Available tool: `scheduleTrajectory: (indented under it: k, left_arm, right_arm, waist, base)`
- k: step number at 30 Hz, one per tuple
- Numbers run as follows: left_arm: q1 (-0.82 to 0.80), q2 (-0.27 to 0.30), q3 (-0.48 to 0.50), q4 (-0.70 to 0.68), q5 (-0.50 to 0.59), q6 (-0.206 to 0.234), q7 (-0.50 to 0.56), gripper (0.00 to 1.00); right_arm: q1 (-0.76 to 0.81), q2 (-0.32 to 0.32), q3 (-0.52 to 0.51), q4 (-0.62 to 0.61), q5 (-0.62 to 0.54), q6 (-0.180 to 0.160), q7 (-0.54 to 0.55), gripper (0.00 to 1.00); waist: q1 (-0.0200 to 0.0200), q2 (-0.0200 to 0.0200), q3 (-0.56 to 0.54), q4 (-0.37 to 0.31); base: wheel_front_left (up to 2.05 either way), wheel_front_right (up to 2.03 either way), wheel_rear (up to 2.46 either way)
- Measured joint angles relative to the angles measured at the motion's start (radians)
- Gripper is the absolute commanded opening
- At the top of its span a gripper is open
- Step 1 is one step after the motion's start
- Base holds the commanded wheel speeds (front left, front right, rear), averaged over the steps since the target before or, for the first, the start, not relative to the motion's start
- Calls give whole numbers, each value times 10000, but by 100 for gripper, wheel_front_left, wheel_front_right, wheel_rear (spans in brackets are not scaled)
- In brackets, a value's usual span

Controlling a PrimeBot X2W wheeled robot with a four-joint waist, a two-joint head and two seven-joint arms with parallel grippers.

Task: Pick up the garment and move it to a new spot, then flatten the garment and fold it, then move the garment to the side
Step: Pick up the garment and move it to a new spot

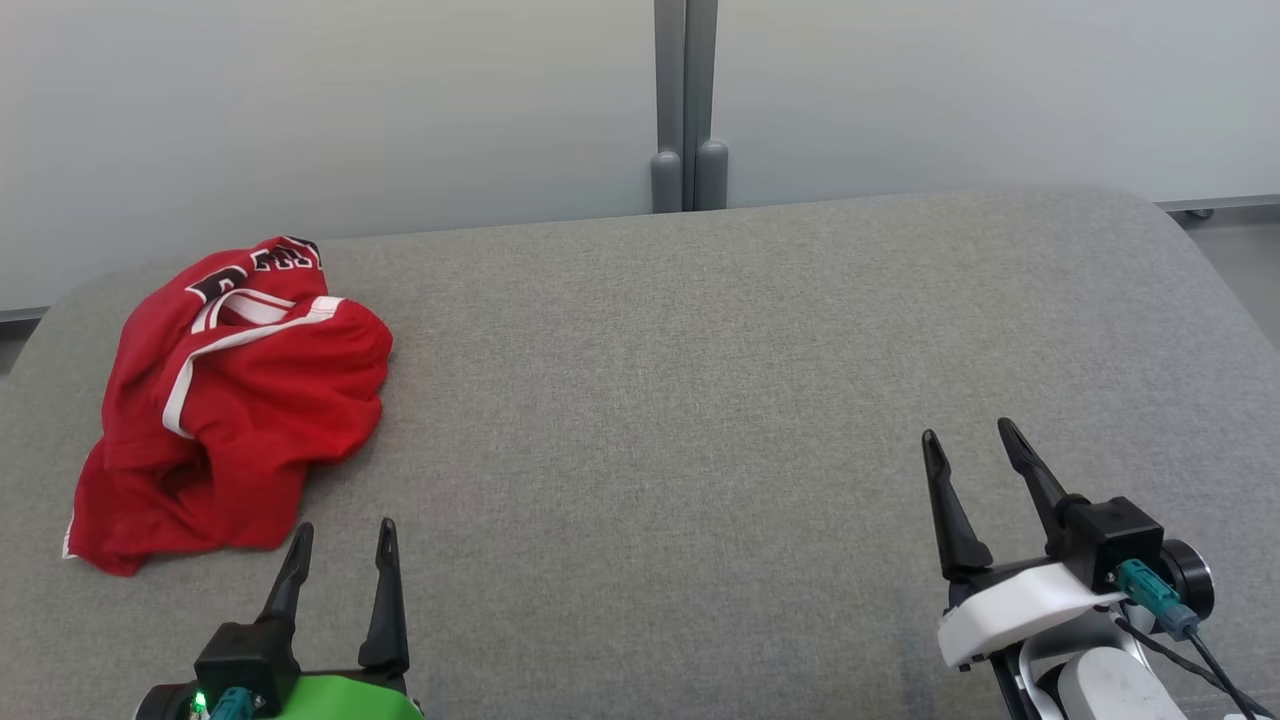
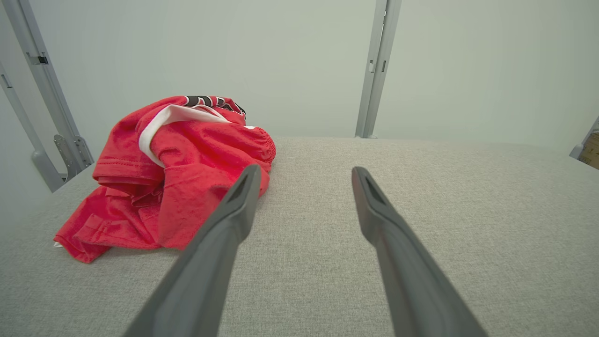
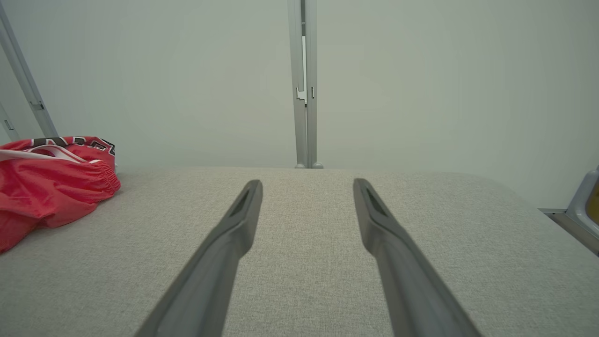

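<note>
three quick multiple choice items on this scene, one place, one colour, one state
1. Where does the garment lie on the grey surface?
A) on the robot's left
B) on the robot's right
C) in the middle
2. What is the garment's main colour?
A) blue
B) red
C) green
3. How is the garment now?
A) folded flat
B) held up in a gripper
C) crumpled in a heap
Answers: 1 A, it lies just ahead of the left gripper; 2 B, red cloth with white trim; 3 C, it is bunched, and the left gripper and the right gripper stand open, empty.
</note>
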Motion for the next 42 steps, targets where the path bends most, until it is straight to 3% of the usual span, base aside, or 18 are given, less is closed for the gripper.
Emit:
scheduleTrajectory:
  k: [17,42]
  left_arm:
    - [-31,0,-251,142,353,-90,0,100]
    - [-172,2,-215,169,428,-88,-2,100]
  right_arm:
    - [33,29,-111,-29,-6,2,-2,100]
    - [189,138,-6,-88,-6,44,-2,100]
  waist:
    - [0,0,2,834]
    - [0,0,7,3494]
  base:
    - [0,0,0]
    - [0,0,0]
